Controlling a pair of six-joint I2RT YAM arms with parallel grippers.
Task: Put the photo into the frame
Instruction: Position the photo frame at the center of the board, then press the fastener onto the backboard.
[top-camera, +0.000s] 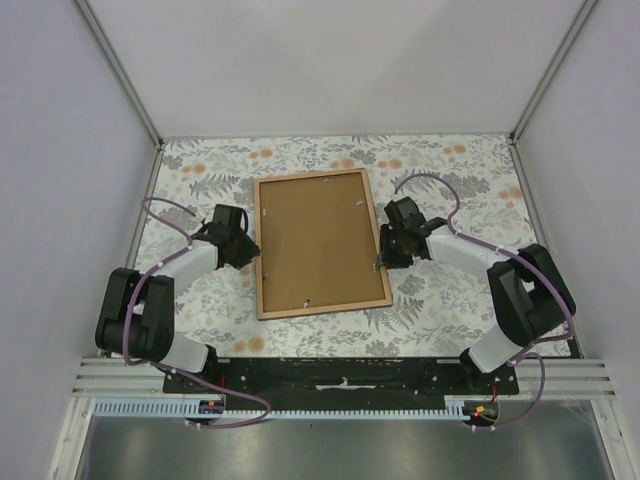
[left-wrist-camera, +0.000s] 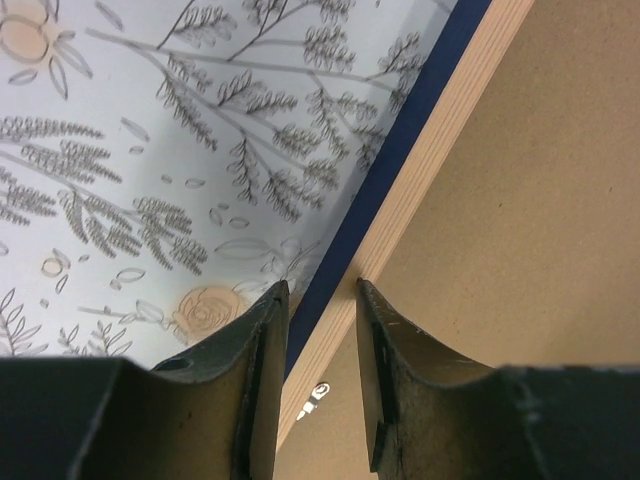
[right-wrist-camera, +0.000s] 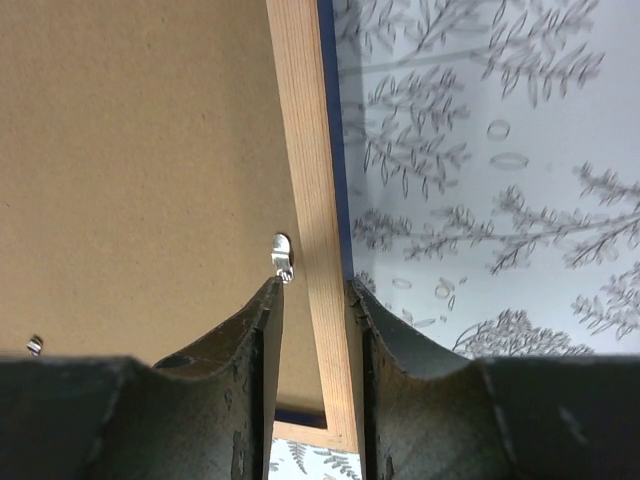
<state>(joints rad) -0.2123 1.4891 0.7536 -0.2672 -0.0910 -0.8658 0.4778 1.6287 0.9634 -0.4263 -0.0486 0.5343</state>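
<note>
Risk, slipping grip: both jaws reach only a thin rim of the frame (top-camera: 324, 308), so I judge that a lift or flip from here could let it slide out or twist, most likely on the side that closes later.
Risk, uneven lift: if one arm rises before the other, the frame would tilt and the backing board (top-camera: 320, 240) could shift in its seat.
Risk, snagging: the inner finger of the right gripper (right-wrist-camera: 315, 288) sits just beside a small metal tab (right-wrist-camera: 283, 257); closing or dragging there could catch it or bend it.
Left arm pose: stretched forward and inward from its base, wrist low, with the left gripper (left-wrist-camera: 318, 290) astride the frame's left rim, one finger over the floral surface (top-camera: 440, 170), the other over the board.
Right arm pose: a mirror of the left arm, wrist low at the right rim near its lower half.
Left jaws: narrowly spread with the rim and its dark blue edge filling the gap; I cannot tell whether they press on it.
Right jaws: slightly spread around the rim, with a sliver of board showing between the inner finger and the wood.
Frame: flat on the surface between the arms, light wood side up, board inside it.
Photo: not visible in any view; it may lie under the board, but that cannot be told.
</note>
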